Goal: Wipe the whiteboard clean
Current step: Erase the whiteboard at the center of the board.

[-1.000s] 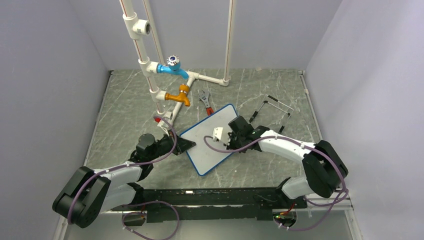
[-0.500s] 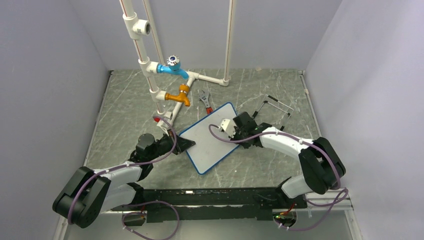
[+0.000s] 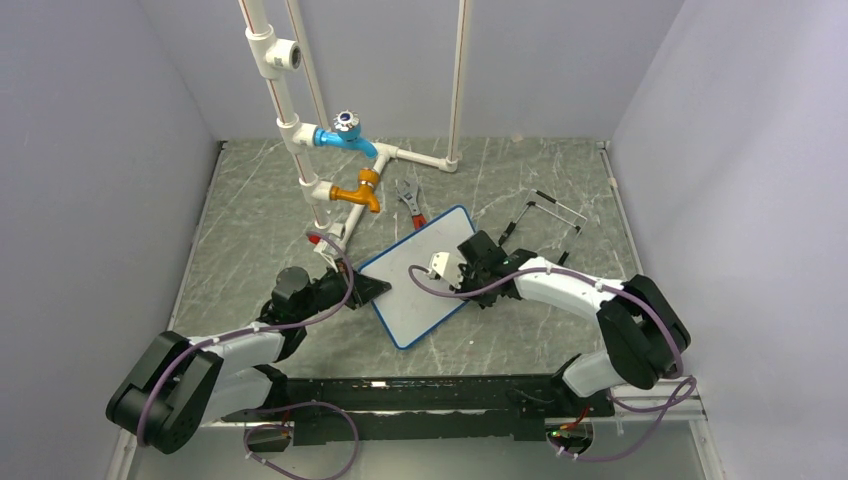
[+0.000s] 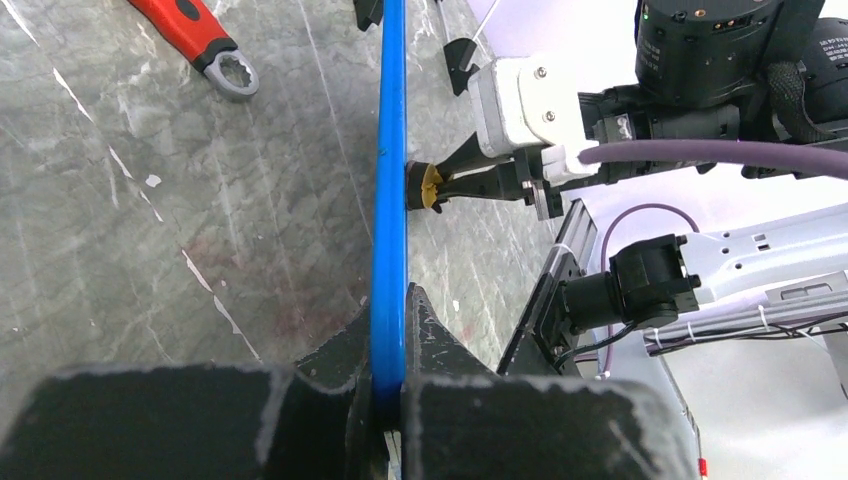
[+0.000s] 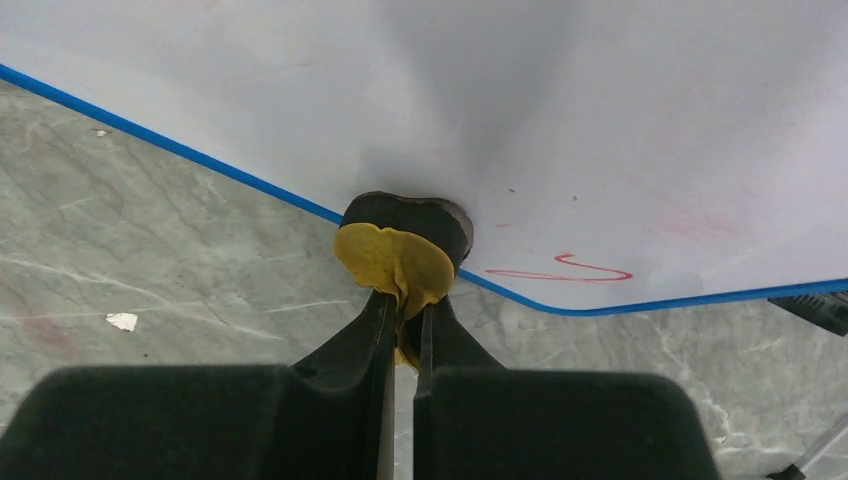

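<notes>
no word, number or brand can be read in any view. the only writing is a red stroke [image 5: 560,270] near the lower edge of the whiteboard [image 5: 620,120]: a wavy line over a straighter one, forming no letter that can be told. small white print [image 4: 836,52] stands on the black housing [image 4: 720,40] of the right arm, too small to read.

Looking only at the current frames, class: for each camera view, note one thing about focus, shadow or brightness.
Top external: even, soft light, little shadow around the small blue-framed whiteboard. Left wrist: the left gripper blurs close up; the upper right washes out white. Right wrist: the round yellow eraser pad throws a soft grey shadow on the whiteboard; the right gripper is dark, unfocused.
</notes>
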Tool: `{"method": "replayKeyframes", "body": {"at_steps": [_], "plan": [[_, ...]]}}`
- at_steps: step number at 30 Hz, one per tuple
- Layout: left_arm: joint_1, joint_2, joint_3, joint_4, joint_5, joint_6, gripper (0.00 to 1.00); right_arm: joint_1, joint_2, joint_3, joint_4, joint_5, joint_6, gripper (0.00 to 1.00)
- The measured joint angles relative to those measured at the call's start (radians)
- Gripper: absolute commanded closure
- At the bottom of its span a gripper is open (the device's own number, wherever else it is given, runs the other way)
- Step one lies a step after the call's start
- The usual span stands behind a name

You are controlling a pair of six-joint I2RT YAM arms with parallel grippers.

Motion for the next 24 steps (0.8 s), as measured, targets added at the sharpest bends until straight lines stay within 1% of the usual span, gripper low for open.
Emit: {"method": "replayKeyframes", "body": {"at_steps": [4, 7, 11, 15, 19, 24], "plan": [[0.0, 0.003, 0.0, 0.002, 0.002, 0.0, 1.0, 0.008, -0.003, 0.0, 0.0, 0.0, 0.009, 1.0], [0.0, 0.022, 0.0, 0.022, 0.003, -0.001, 1.0, -0.014, -0.016, -0.002, 0.029, 0.027, 0.041, 1.0], [0.0, 0.039, 0.0, 0.041, 0.003, -0.008, 1.0, -0.059, -0.034, -0.006, 0.1, 0.101, 0.077, 1.0], [0.0, 0.051, 0.0, 0.052, 0.003, -0.016, 1.0, -0.081, -0.024, -0.005, 0.113, 0.13, 0.081, 1.0], [0.0, 0.051, 0.0, 0.051, 0.003, -0.016, 1.0, -0.084, 0.002, 0.024, 0.07, 0.102, 0.048, 1.0], [0.0, 0.051, 0.0, 0.051, 0.01, -0.016, 1.0, -0.076, 0.008, 0.037, -0.018, -0.017, -0.008, 1.0]]}}
